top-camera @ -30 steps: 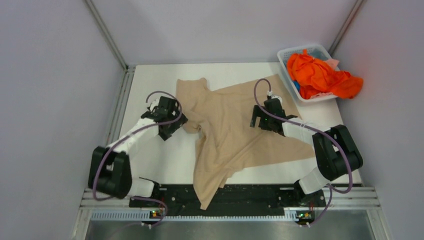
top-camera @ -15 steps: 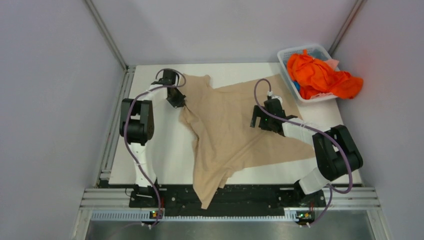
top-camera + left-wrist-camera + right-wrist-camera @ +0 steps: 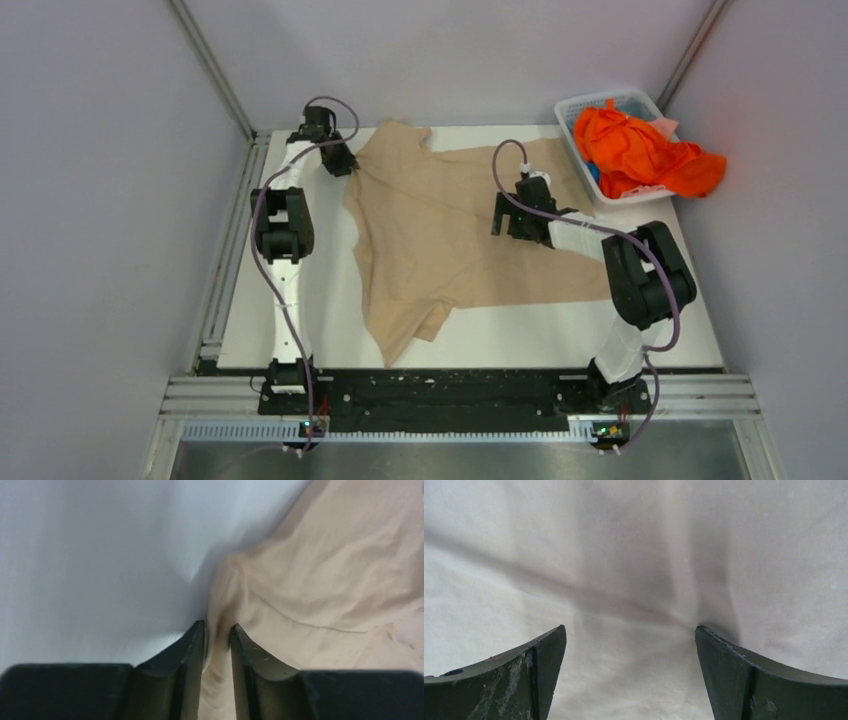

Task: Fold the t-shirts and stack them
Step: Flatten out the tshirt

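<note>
Left fingers (image 3: pixel 343 165): pinching beige-tan cloth t-shirt (image 3: pixel 440 230) edge, far-left on white surface (image 3: pixel 330 330).
Right fingers (image 3: pixel 507 225): spread wide, over that shirt.

We record one soft beige-tan cloth t-shirt (image 3: pixel 325 580), wrinkled, filling the right side of the view, with a thin seam line running across it. One left gripper (image 3: pixel 217 630) at the bottom edge, its two dark jaws nearly together, pinching a raised fold of the shirt's edge. One smooth white bench (image 3: pixel 90 570), bare at left, meeting the cloth's border.
</note>
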Available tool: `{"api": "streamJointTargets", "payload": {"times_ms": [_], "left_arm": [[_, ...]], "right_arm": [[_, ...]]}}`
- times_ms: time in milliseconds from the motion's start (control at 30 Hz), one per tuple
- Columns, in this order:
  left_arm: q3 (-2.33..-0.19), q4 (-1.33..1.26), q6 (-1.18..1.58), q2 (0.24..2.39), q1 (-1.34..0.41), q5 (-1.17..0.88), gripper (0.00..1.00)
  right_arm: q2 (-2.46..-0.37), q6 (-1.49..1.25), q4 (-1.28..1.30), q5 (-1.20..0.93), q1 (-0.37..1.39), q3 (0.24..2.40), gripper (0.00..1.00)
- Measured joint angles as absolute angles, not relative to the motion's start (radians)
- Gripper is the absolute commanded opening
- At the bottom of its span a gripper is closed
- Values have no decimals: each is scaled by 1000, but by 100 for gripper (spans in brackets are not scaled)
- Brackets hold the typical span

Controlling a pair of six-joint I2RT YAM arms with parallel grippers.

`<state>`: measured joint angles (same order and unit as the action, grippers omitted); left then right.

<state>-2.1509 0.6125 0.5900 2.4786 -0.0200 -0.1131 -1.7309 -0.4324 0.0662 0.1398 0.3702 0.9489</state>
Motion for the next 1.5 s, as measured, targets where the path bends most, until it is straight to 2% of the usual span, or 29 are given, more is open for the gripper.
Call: {"api": "streamJointTargets", "payload": {"times_ms": [33,67,167,200,267,367,533,733,1000,1233,1500], "left_arm": [[-2197,614,583,2506,-4,-146,65],[-2234,610,567,2524,10,-159,72],[-2269,608,540,2529,43,-193,85],[-2270,607,534,2527,52,-196,93],[-2246,606,526,2510,64,-199,99],[-2073,590,529,2394,60,-196,99],[-1615,521,578,2019,7,-221,99],[-1162,356,682,1644,-174,-255,99],[-905,258,774,1633,-215,-236,99],[-890,204,824,1634,-211,-200,99],[-912,291,801,1615,-166,-2,99]], "right_arm": [[-1751,-428,63,144,370,972,99],[-1765,-423,64,149,370,989,99],[-1802,-411,80,158,370,1039,99],[-1808,-410,82,159,370,1050,99],[-1811,-405,98,160,370,1063,99],[-1793,-403,117,165,370,1065,99],[-1634,-418,125,183,370,979,99],[-1418,-476,144,233,370,816,99],[-1232,-537,192,254,370,674,99],[-1154,-552,199,271,370,661,99],[-1154,-517,210,226,403,648,98]]}}
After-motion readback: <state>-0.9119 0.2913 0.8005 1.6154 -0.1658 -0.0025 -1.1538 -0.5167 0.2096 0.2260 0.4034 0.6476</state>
